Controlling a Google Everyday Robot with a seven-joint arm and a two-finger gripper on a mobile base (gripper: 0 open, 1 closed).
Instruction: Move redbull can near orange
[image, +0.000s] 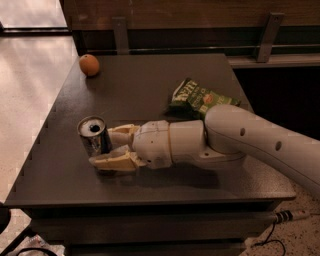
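The redbull can (92, 134), silver and blue with an open top, stands upright on the dark table (150, 85) near its front left. My gripper (102, 146) reaches in from the right. Its two cream fingers (114, 162) sit on either side of the can's lower body and are closed against it. The can rests on the table. The orange (89, 65) lies at the table's far left corner, well apart from the can.
A green crinkled chip bag (200, 99) lies right of centre, just behind my white forearm (260, 142). The table's left edge (45, 130) is close to the can. A dark rail and wall run behind the table.
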